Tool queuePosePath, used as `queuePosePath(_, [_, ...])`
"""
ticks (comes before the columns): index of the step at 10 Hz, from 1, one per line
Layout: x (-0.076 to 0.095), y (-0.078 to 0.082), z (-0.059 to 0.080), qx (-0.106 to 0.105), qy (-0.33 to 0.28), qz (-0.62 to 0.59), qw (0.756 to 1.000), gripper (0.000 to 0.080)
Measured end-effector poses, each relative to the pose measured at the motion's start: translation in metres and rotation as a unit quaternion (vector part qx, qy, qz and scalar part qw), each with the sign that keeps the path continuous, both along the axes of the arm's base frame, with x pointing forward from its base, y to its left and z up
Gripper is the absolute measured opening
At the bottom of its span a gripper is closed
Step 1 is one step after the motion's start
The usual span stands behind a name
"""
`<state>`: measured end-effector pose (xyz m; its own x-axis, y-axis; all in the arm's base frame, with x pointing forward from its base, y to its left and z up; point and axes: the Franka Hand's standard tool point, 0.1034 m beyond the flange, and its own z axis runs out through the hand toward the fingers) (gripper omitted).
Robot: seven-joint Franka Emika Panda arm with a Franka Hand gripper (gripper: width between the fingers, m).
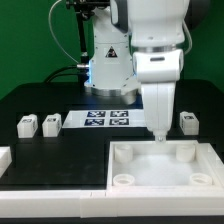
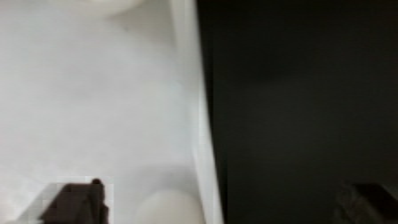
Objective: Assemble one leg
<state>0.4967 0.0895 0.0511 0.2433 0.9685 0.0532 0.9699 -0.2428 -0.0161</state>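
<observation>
Exterior view first: the arm hangs in from twelve o'clock, its white wrist held plumb, and the tool point(image 1: 158, 137) points straight down at the back rim of the tray point(image 1: 130, 149), which fills the picture from four to six o'clock. From where I stand the fingertips look to be at the rim or just over it; I cannot tell whether they touch. Nothing is carried.

On the black desk point(image 1: 60, 148), towards nine o'clock, a leg point(image 1: 27, 124) and a second leg point(image 1: 50, 122) stand side by side, just apart. A third leg point(image 1: 187, 121) stands at three o'clock, near the tool and behind the tray's rim. The marker board point(image 1: 108, 120) lies between the two groups, at the arm's foot.

Wrist view: the two dark fingers point(image 2: 75, 202) stand wide apart with nothing gripped between them. Under them the tray's pale surface meets the dark desk along a straight edge, one finger over white, the other over black.
</observation>
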Motion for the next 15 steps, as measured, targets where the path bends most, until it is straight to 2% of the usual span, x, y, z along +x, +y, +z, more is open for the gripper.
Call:
queuePosePath(1, [-0.006,0.012,0.006,-0.001,0.0,-0.026,1.0,0.0649])
queuePosePath(2, [-0.016,0.028,0.008,-0.001,0.007,-0.109,0.994,0.0649])
queuePosePath(3, [-0.028,0.045,0.005,0.003,0.007,-0.174,0.985,0.0649])
queuePosePath(4, [-0.036,0.048,-0.001,0.009,0.011,-0.212,0.977,0.0649])
queuePosePath(5, [-0.034,0.047,-0.001,0.01,0.015,-0.251,0.968,0.0649])
queuePosePath(7, [-0.036,0.051,-0.001,0.014,0.025,-0.365,0.931,0.0649])
queuePosePath(8, [-0.046,0.062,-0.003,0.01,0.037,-0.457,0.889,0.0649])
queuePosePath(9, [-0.055,0.071,-0.003,0.006,0.04,-0.489,0.871,0.0649])
queuePosePath(10, [-0.059,0.079,0.0,0.004,0.046,-0.553,0.832,0.0649])
queuePosePath(11, [-0.058,0.084,0.002,0.013,0.048,-0.595,0.802,0.0649])
queuePosePath(12, [-0.057,0.078,-0.002,0.028,0.043,-0.615,0.787,0.0649])
queuePosePath(13, [-0.059,0.077,-0.003,0.02,0.049,-0.613,0.788,0.0649])
queuePosePath(15, [-0.06,0.077,-0.003,0.02,0.05,-0.612,0.789,0.0649])
